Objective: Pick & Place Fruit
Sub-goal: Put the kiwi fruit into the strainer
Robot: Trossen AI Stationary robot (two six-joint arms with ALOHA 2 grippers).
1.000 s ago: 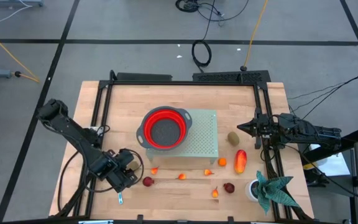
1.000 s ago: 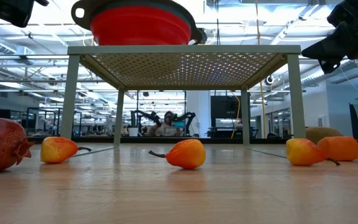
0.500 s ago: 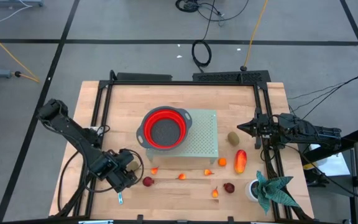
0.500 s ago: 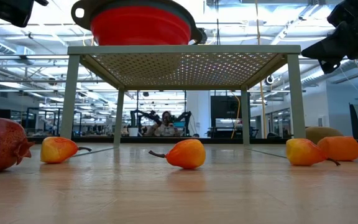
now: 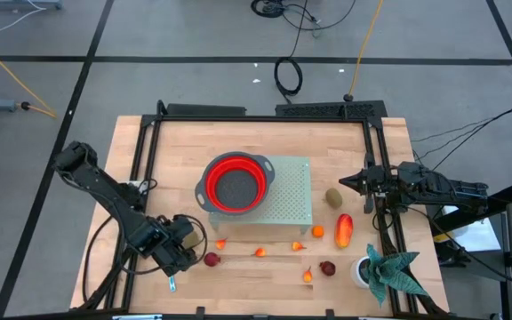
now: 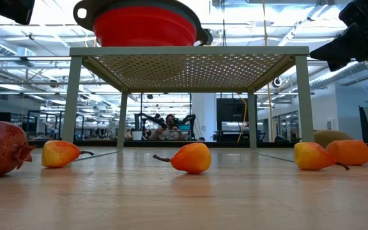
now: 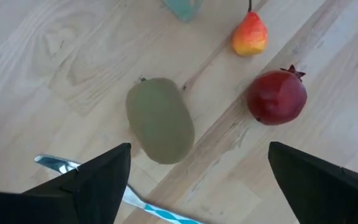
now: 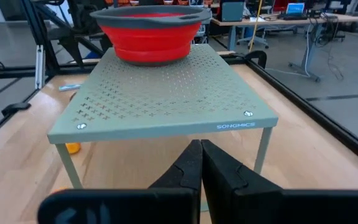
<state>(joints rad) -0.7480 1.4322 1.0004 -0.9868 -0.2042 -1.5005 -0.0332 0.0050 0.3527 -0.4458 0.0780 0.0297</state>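
Observation:
My left gripper (image 7: 197, 180) hangs open at the table's near left, pointing down over a brownish-green kiwi (image 7: 160, 121) that lies on the wood between and ahead of its fingers, untouched. Beside the kiwi lie a dark red round fruit (image 7: 277, 98) and a small orange pear (image 7: 249, 37). In the high view my left gripper (image 5: 185, 247) partly hides this kiwi. My right gripper (image 5: 345, 182) waits shut at the right edge, held level. Near it lie a second kiwi (image 5: 333, 196), a red-orange piece (image 5: 343, 229) and a tiny orange fruit (image 5: 317, 232).
A red colander (image 5: 235, 184) sits on a green perforated stand (image 5: 296, 204) at the table's middle. More small pears (image 5: 260, 252) and a dark red fruit (image 5: 327, 268) lie along the near side. A silver knife (image 7: 129, 199) lies by my left gripper, and a potted plant (image 5: 385, 269) stands near right.
My right gripper has rolled slightly on the spot. Nothing on the table has moved.

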